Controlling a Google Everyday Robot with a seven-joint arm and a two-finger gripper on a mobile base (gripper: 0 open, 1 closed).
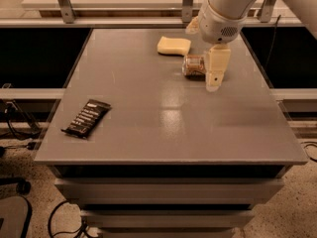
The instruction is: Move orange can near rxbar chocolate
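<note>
The orange can (192,66) lies on its side on the grey table (168,118), toward the back right; its right end is hidden behind my gripper. My gripper (214,79) hangs down from the white arm directly in front of the can's right end, its pale finger tip well above the tabletop. The rxbar chocolate (86,118), a flat dark bar with white text, lies near the table's front left edge, far from the can.
A pale yellow sponge (174,45) lies just behind and left of the can. A glass rail with metal posts (62,4) runs behind the table. Cables lie on the speckled floor at the left.
</note>
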